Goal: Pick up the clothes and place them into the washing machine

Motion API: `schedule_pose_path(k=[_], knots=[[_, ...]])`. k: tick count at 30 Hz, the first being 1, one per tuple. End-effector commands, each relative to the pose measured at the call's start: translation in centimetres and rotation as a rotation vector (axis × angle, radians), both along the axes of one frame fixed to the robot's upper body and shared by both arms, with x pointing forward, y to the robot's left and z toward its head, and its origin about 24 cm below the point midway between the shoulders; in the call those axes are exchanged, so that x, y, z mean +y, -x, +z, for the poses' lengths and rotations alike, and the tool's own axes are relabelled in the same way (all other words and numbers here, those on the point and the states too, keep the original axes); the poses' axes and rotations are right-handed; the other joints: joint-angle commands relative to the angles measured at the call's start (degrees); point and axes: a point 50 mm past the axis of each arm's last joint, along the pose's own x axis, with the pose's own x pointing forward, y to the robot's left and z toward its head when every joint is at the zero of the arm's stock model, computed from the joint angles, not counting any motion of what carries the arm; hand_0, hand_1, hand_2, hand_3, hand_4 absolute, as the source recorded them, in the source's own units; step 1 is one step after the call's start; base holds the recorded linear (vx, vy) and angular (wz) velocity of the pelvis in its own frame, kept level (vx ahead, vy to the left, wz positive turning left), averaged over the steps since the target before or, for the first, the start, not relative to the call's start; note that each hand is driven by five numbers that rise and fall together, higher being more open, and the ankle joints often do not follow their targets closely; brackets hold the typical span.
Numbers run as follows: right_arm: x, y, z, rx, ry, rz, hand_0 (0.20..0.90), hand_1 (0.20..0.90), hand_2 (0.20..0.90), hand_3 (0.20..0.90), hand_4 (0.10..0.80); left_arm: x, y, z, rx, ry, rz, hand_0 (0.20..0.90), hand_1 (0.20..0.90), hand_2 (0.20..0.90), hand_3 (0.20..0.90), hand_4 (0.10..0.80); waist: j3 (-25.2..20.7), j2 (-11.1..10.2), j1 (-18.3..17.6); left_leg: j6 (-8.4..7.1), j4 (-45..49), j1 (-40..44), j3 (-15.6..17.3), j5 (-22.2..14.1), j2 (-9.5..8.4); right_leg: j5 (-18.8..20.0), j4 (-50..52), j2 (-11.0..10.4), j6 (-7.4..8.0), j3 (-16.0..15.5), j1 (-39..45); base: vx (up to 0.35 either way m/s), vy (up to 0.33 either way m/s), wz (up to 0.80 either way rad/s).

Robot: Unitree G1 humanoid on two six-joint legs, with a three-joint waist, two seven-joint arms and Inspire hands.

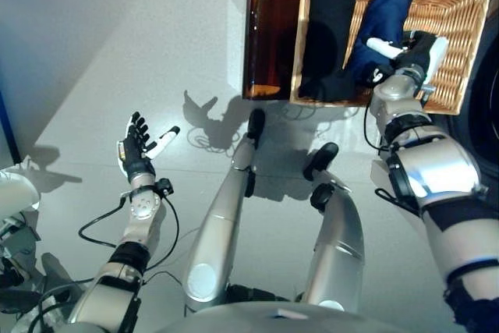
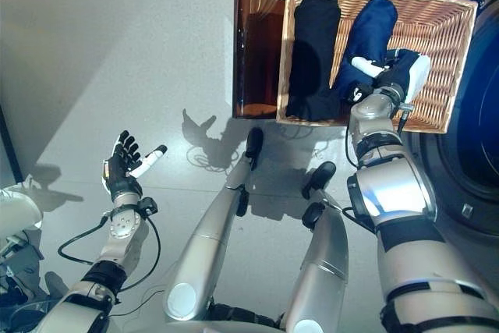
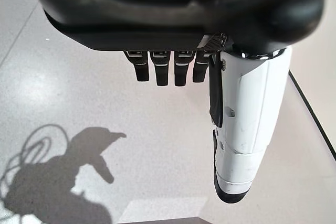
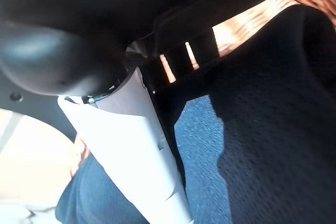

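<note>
The pale grey floor (image 1: 117, 52) fills most of both eye views, and at the right edge curves the dark round front of 1 washing machine (image 2: 472, 185), of which the right eye view shows more than the left. Next in size is 1 rectangular woven wicker basket (image 1: 460, 44), standing just beside the machine on 1 translucent brown plastic stand (image 1: 269, 37), which sticks out at its left side. Inside the basket lie 2 pieces of clothing side by side: 1 black folded garment (image 1: 327, 29) on the left and 1 navy blue garment (image 1: 382, 21) on the right, touching each other. The right hand (image 1: 409, 56) is down in the basket on the navy blue garment, white-covered thumb pointing left across the cloth; the eye views do not show whether its fingers grip. The right wrist view shows what those views cannot: blue cloth and black knit cloth pressed close around the white thumb, with the fingers hidden against the fabric, so I cannot tell if they are closed on it. The left hand (image 1: 139, 150) hangs over bare floor well apart from the basket, holding nothing; its wrist view shows the fingers straight in a row and the thumb held out beside them.
</note>
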Motion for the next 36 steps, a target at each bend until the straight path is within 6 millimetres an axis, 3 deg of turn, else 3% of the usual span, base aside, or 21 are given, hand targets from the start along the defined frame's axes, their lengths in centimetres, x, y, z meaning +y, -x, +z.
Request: schedule_pose_path(k=[1,8,10,11,17,19,20,23,27,28,29,36], knots=[[-1.4,0.3,2.3,-0.069,0.075,-0.052,0.200,0.200,0.200,0.200,0.300,2.6,1.4,0.8,-0.077,-0.024,0.112,0.900,0.900,0.900,0.900,0.800,0.3,1.7,0.4,-2.09,5.4,-0.1,3.5,-9.4,-2.96,2.0,-7.0,1.3,0.03,1.1,3.7,-0.024,-0.001,-0.06],[-1.7,0.9,0.0,-0.144,-0.094,-0.065,0.200,0.200,0.200,0.200,0.300,3.2,2.2,-1.0,0.020,-0.022,0.121,0.900,0.900,0.900,0.900,0.800,-1.7,1.6,-1.3,-2.10,2.8,4.4,4.2,-8.7,-2.48,3.2,-9.7,2.1,0.32,2.3,7.7,-0.001,-0.003,-0.15],[-1.2,1.1,-1.8,-0.231,-0.279,-0.053,0.200,0.200,0.200,0.200,0.300,3.4,2.7,-2.1,0.069,-0.008,0.130,0.900,0.900,0.900,0.900,0.800,-2.7,1.4,-2.9,-2.20,1.8,6.9,4.7,-8.6,-2.23,3.8,-11.2,2.5,0.69,2.9,10.0,0.015,0.016,-0.26],[-1.2,1.2,-2.0,-0.230,-0.283,-0.053,0.200,0.200,0.200,0.200,0.300,3.5,2.7,-2.1,0.072,-0.010,0.130,0.900,0.900,0.900,0.900,0.800,-2.7,1.2,-2.8,-2.19,1.6,7.1,4.8,-8.6,-2.22,3.8,-11.4,2.6,0.72,3.0,10.2,0.018,0.029,-0.25],[-0.1,2.6,-6.8,-0.458,-0.729,-0.059,0.200,0.200,0.200,0.200,0.300,2.8,4.3,-4.3,0.159,0.028,0.101,0.900,0.900,0.900,0.900,0.800,-4.5,3.6,-5.2,-1.75,2.3,10.5,6.3,-9.4,-2.28,3.8,-11.9,2.9,0.62,4.5,13.1,0.014,0.016,-0.24],[-0.2,3.2,-8.0,-0.465,-0.765,-0.072,0.200,0.200,0.200,0.200,0.300,2.6,4.6,-4.6,0.175,0.027,0.086,0.900,0.900,0.900,0.900,0.800,-4.9,4.0,-5.3,-1.72,2.1,11.1,6.4,-9.3,-2.37,3.8,-12.2,2.9,0.66,4.7,13.7,0.028,0.026,-0.12],[0.5,3.8,-9.6,-0.538,-0.891,-0.083,0.200,0.200,0.200,0.200,0.300,2.2,5.1,-5.4,0.206,0.032,0.068,0.900,0.900,0.900,0.900,0.800,-5.7,5.0,-5.6,-1.56,1.3,12.5,6.6,-9.3,-2.46,3.7,-12.7,3.0,0.82,4.9,14.4,0.043,0.038,-0.10],[0.9,4.6,-11.1,-0.639,-1.024,-0.107,0.200,0.200,0.200,0.200,0.300,1.1,5.8,-6.5,0.253,0.057,0.023,0.900,0.900,0.900,0.900,0.800,-6.8,6.7,-5.9,-1.28,1.0,13.7,6.9,-9.6,-2.81,3.6,-12.8,2.9,0.94,5.6,15.1,0.042,0.044,-0.16],[0.3,5.7,-12.2,-0.733,-1.100,-0.193,0.200,0.200,0.200,0.200,0.300,-0.4,7.1,-7.9,0.307,0.076,-0.041,0.900,0.900,0.900,0.900,0.800,-8.6,8.8,-5.9,-1.11,-0.2,15.5,7.0,-9.6,-3.20,3.2,-13.2,2.8,1.04,6.1,16.4,0.008,0.027,-0.04],[0.3,5.8,-12.3,-0.760,-1.114,-0.206,0.200,0.200,0.200,0.200,0.300,-0.7,7.4,-8.0,0.311,0.077,-0.058,0.900,0.900,0.900,0.900,0.800,-8.5,9.3,-6.1,-0.73,-0.3,15.2,7.8,-8.2,-3.14,4.6,-13.5,2.7,0.60,5.5,16.1,0.063,0.047,-0.06],[0.1,6.0,-12.4,-0.767,-1.117,-0.225,0.200,0.200,0.200,0.200,0.300,-0.8,7.7,-8.2,0.319,0.083,-0.061,0.900,0.900,0.900,0.900,0.800,-9.4,9.7,-5.9,-1.04,-0.5,16.0,7.0,-9.6,-3.38,3.3,-13.5,2.7,1.08,6.3,16.8,0.037,0.036,-0.03],[-1.2,5.7,-11.1,-0.791,-1.084,-0.220,0.200,0.200,0.200,0.200,0.300,-1.1,8.4,-8.4,0.320,0.092,-0.084,0.900,0.900,0.900,0.900,0.800,-10.9,11.9,-5.1,-0.59,-1.3,16.6,8.0,-8.3,-3.48,4.1,-13.4,2.6,0.70,6.1,16.8,0.018,0.009,-0.02]])
